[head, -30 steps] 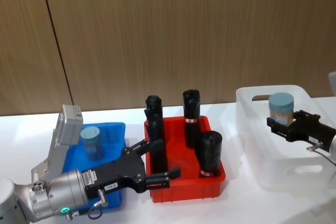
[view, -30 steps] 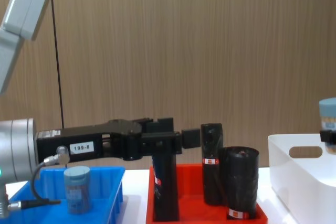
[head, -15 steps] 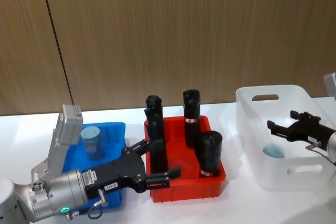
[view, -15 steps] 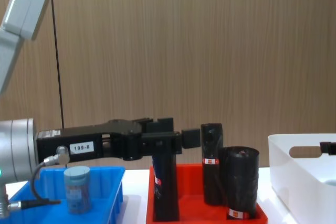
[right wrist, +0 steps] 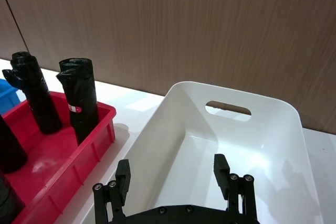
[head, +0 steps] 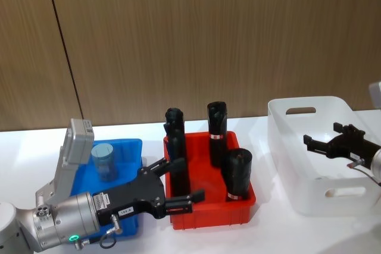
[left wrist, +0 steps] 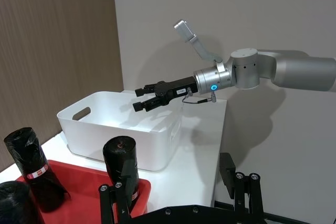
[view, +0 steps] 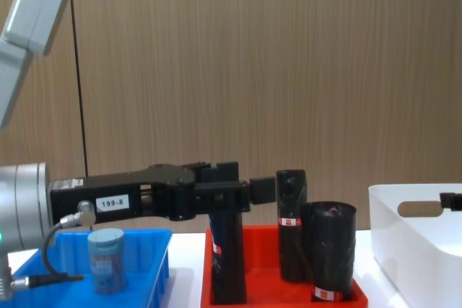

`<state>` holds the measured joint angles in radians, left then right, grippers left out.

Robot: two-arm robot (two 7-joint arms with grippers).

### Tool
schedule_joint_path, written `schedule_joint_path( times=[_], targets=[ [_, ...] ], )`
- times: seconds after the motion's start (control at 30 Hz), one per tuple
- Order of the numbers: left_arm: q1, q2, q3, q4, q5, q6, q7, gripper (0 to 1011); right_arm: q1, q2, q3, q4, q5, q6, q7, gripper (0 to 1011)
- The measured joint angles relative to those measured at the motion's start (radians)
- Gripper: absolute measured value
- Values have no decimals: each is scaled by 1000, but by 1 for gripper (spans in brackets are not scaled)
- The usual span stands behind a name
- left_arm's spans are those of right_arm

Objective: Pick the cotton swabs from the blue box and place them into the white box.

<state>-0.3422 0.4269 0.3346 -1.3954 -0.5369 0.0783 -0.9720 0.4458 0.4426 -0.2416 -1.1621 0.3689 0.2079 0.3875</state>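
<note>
One cotton swabs tub (head: 106,162), clear with a pale blue lid, stands upright in the blue box (head: 127,147) at the left; the chest view shows the same tub (view: 107,259) in the blue box (view: 151,250). My left gripper (head: 191,178) hovers open over the red tray, to the right of the blue box, and holds nothing. Above the white box (head: 318,191) my right gripper (head: 321,135) is open and empty, fingers spread over the box's inside (right wrist: 171,170). No tub shows inside the white box (right wrist: 262,129) from the right wrist.
A red tray (head: 208,213) with several tall black rolls (head: 216,124) sits between the two boxes, under my left gripper. The table is white, with a wood-panel wall behind. The left wrist view shows my right arm (left wrist: 247,72) reaching over the white box (left wrist: 121,129).
One second ago my right gripper held a cotton swabs tub above the white box. It opened, the tub dropped inside, and it is now out of sight. My left arm has not moved.
</note>
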Motion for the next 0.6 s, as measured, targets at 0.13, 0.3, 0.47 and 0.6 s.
schedule_joint_path(
  times=[0.13,0.3,0.47,0.6],
  targets=[
    [0,0,0,0,0,0,1,1004,-2,-1,0,-1,0,-1,-2,1002],
    [3,-1,3,-6,9,-2,28,1004,-23,-5,1,-29,-3,-9,-16,1002],
    [10,-4,10,-21,29,-5,87,1004,-66,-15,2,-85,-11,-24,-46,1002],
    [15,-6,17,-33,47,-8,137,1004,-103,-24,4,-134,-18,-39,-72,1001]
  ],
)
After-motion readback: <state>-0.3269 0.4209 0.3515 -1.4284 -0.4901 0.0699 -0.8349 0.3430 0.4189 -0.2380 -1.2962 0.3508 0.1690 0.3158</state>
